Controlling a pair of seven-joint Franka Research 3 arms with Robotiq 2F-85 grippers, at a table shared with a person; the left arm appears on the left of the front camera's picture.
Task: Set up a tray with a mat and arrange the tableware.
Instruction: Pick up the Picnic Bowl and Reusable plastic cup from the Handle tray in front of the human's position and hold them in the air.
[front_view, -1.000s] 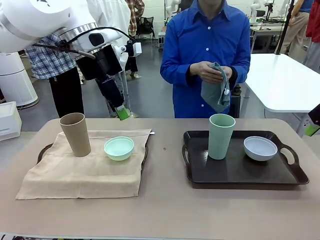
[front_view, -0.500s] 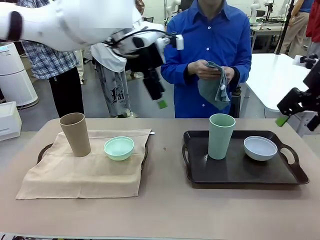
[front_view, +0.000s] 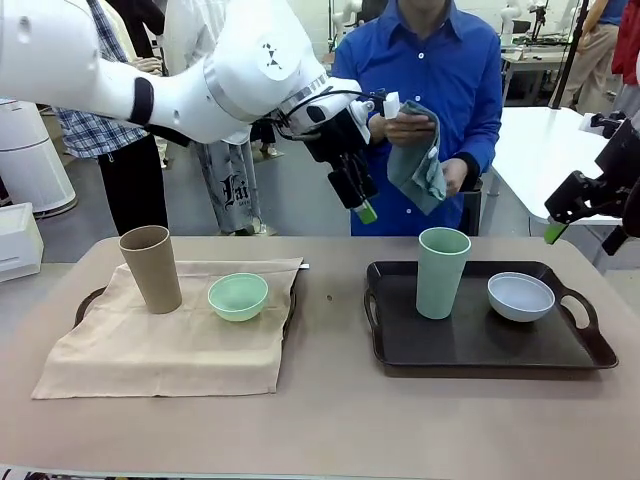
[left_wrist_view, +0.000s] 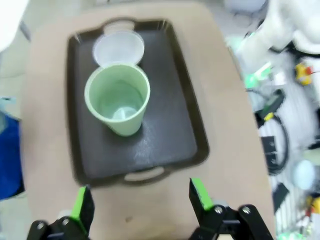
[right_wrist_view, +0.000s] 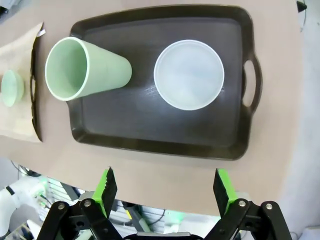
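Beige mat (front_view: 160, 345) lies over the tray on the robot's left, and on it stand the tan cup (front_view: 151, 268) and, near it, the mint-green bowl (front_view: 238, 296). The bare dark tray (front_view: 480, 345) on the right carries the upright pale green cup (front_view: 442, 272) and the white bowl (front_view: 520, 296), near each other but apart. The left gripper (front_view: 363, 207) hangs above the table's middle, jaws wide and empty. The right gripper (right_wrist_view: 166, 192) hovers high by the dark tray, equally wide, holding nothing. Across the table, a person holds a grey-green cloth (front_view: 420, 165).
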